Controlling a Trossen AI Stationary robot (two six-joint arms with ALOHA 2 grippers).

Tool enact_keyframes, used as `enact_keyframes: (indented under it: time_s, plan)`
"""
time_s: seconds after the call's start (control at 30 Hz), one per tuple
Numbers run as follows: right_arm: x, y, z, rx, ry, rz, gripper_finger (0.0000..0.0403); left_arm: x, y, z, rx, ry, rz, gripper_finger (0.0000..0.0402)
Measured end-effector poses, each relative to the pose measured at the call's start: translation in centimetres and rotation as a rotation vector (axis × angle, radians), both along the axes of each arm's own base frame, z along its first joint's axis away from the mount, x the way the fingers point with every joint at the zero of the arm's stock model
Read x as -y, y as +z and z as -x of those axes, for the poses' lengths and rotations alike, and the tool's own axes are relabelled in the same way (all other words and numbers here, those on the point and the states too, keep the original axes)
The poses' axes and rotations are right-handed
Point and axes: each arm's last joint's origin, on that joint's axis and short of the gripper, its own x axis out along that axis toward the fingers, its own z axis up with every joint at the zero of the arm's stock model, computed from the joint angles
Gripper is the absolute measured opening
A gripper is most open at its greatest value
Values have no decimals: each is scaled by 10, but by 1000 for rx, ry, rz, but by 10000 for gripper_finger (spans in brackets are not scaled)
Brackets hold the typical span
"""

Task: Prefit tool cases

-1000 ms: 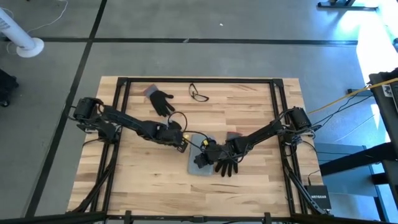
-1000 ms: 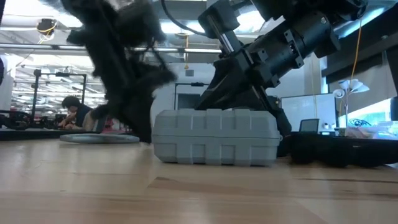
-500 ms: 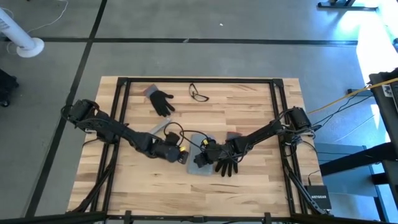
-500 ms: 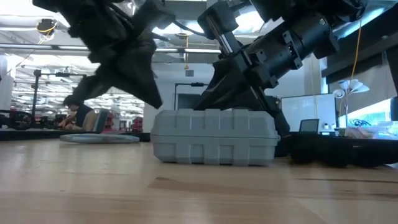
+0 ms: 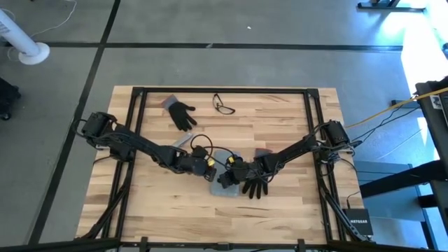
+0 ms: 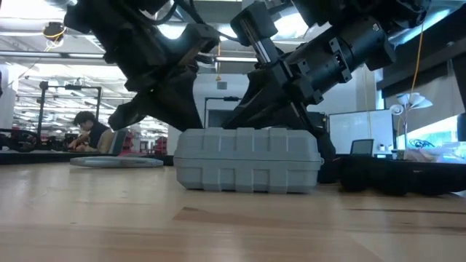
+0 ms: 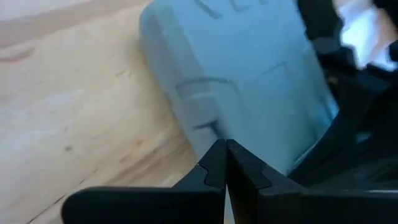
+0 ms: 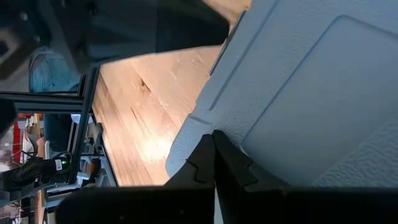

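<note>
1. Left gripper [image 5: 208,166]: fingers [image 7: 214,163] pressed together with nothing between them, tips at the edge of the case [image 5: 222,183] on its left-arm side, low over the wood.
2. Right gripper [image 5: 228,173]: fingers [image 8: 208,152] also closed tight and empty, resting on top of the case lid, arm reaching in from the right side of the table [image 5: 294,203].
3. Case: flat, blue-grey, closed, lying near the middle of the table, slightly toward the front edge; ribbed side wall [image 6: 247,161] facing the low camera; moulded lid panel seen close in both wrist views [image 7: 249,81] [image 8: 311,81].
4. Black glove [image 5: 254,185]: just beside the case on its right-arm side, under the right arm.
5. Second black glove [image 5: 182,114]: well apart, toward the far edge of the table.
6. Glasses [image 5: 223,106]: near that second glove, by the far edge.
7. Small grey bar [image 5: 181,143]: beside the left arm, between the far glove and the case.
8. Beyond the table, in the low view: a seated person [image 6: 91,133] in the room behind.
</note>
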Motion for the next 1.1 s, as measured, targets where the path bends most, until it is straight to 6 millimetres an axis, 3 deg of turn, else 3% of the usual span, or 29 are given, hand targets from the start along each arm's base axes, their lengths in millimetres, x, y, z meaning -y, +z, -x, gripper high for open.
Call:
enact_keyframes:
  time_s: [0.3, 0.6, 0.83, 0.93, 1.1]
  plan:
    - [0, 0, 0, 0, 0, 0, 0, 1, -5, -2, -3, 8, 10, 0]
    - [0, -1, 2, -22, -1, -4, 0, -1, -23, -8, -43, 56, 40, 0]
    - [-1, 0, 0, 0, 15, 8, 0, -5, -50, 6, -288, 71, 89, 0]
    - [-1, 0, 0, 4, 18, 19, 0, -3, -49, 6, -286, 68, 94, 0]
    - [-1, 0, 0, 6, 24, 27, 0, -7, -29, 11, -237, 70, 32, 0]
